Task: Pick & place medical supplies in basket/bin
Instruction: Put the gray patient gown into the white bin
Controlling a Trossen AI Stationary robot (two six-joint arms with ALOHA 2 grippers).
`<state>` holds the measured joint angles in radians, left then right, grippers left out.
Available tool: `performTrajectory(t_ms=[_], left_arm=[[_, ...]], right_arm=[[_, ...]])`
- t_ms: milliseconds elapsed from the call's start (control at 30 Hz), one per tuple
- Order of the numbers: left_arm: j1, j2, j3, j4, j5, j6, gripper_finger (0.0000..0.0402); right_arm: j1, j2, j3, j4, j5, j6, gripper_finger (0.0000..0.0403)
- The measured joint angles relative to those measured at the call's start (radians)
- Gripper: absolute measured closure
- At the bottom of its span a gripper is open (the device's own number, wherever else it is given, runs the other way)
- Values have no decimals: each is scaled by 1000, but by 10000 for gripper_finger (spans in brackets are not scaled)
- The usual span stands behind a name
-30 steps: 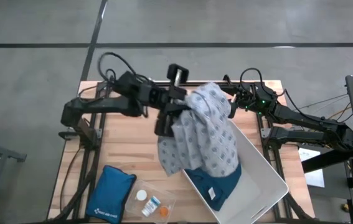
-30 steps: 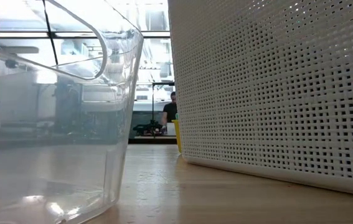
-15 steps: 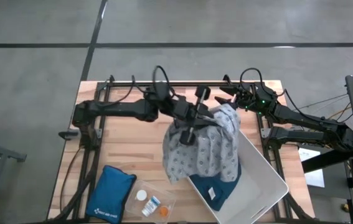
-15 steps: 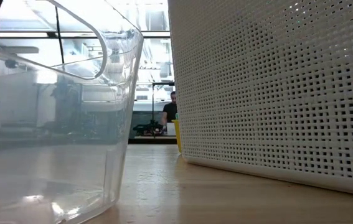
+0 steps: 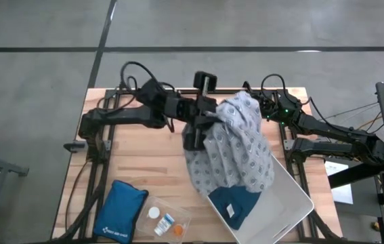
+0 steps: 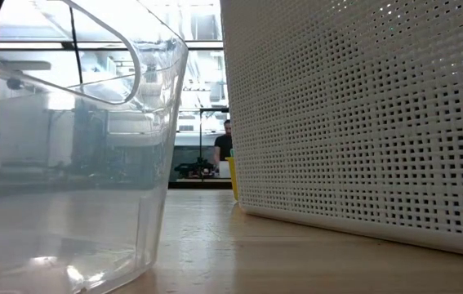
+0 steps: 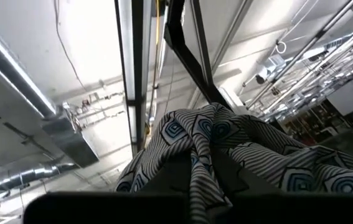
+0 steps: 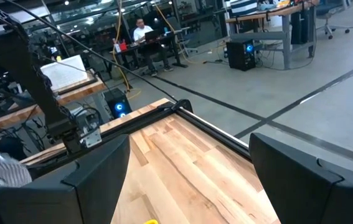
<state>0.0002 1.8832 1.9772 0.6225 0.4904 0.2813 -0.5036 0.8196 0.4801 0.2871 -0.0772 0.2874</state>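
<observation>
Grey dotted cloth (image 5: 239, 149) hangs bunched from my left gripper (image 5: 202, 125), whose fingers are clamped on its gathered top above the middle of the wooden table (image 5: 137, 163). From there the fabric drapes down and right over the far end of the white bin (image 5: 293, 196), covering part of the blue garment (image 5: 236, 203) inside it. My right gripper (image 5: 263, 107) waits at the far right edge, fingers spread wide and holding nothing. At the near left lie a blue padded pouch (image 5: 120, 210) and a clear container (image 5: 164, 218) with small bottles.
</observation>
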Motion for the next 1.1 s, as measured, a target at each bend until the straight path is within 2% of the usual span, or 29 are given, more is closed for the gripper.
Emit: performTrajectory(t_ms=[600,800,1100], left_arm=[[-73,2,14,39,1,35,376],[-97,-1,15,95,71,22,376],[-137,-2,14,86,79,-12,376]], right_arm=[[0,0,0,0,0,0,78],[0,0,0,0,0,0,78],[0,0,0,0,0,0,78]])
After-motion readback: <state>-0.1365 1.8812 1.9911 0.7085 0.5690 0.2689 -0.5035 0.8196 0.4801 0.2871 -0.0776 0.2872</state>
